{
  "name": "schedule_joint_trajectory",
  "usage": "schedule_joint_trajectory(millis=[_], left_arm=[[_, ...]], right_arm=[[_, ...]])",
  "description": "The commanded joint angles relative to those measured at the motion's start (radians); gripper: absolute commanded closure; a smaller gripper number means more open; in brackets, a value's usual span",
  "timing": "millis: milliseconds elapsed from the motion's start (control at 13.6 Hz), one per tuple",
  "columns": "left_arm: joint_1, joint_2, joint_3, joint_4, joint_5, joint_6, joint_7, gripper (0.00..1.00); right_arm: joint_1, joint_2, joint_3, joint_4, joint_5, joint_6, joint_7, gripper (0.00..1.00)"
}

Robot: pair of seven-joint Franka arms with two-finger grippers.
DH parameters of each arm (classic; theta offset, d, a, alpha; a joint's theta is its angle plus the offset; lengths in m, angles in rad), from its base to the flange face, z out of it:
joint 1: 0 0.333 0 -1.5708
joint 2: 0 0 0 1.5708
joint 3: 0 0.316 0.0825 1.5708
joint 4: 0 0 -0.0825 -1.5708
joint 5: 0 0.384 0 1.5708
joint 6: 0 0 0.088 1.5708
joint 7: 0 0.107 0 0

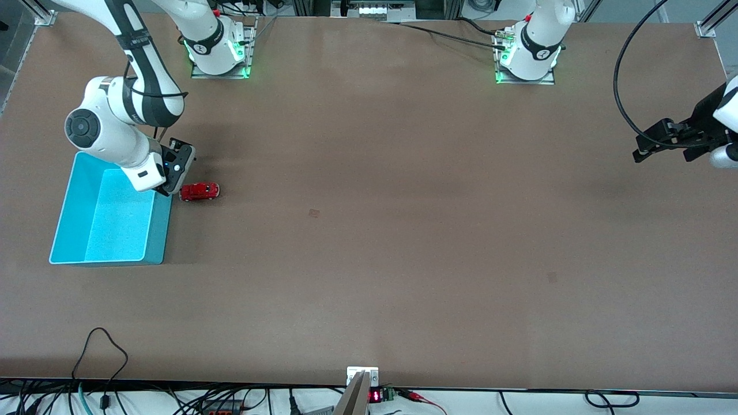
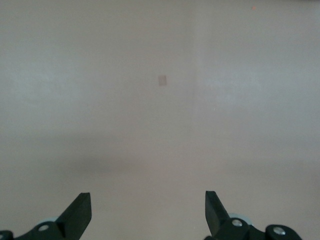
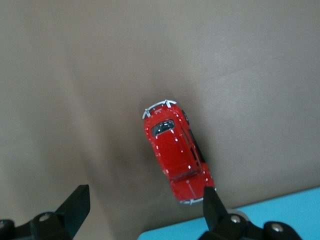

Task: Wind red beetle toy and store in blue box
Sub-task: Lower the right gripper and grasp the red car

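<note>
Red beetle toy (image 1: 199,191) sits on the worktop (image 1: 403,230) at the frame's left, just beside the blue box (image 1: 75,242), long axis running across the frame; the right claw (image 1: 173,173) (jaws wide, nothing held) hangs just above it, so this arm is nearer; at far right the left claw (image 1: 648,144) waits, wide too.
</note>
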Motion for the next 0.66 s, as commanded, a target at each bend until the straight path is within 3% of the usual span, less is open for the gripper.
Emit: schedule_joint_trajectory(millis=[0,590], left_arm=[[-0.007,0.009,-0.002,0.016,0.002,-0.025,-0.001,0.00],[-0.004,0.011,-0.001,0.016,0.002,-0.005,-0.001,0.00]], right_arm=[[-0.009,0.037,0.025,-0.045,-0.004,0.128,-0.092,0.00],[-0.009,0.080,0.059,-0.038,-0.119,0.216,-0.102,0.00]])
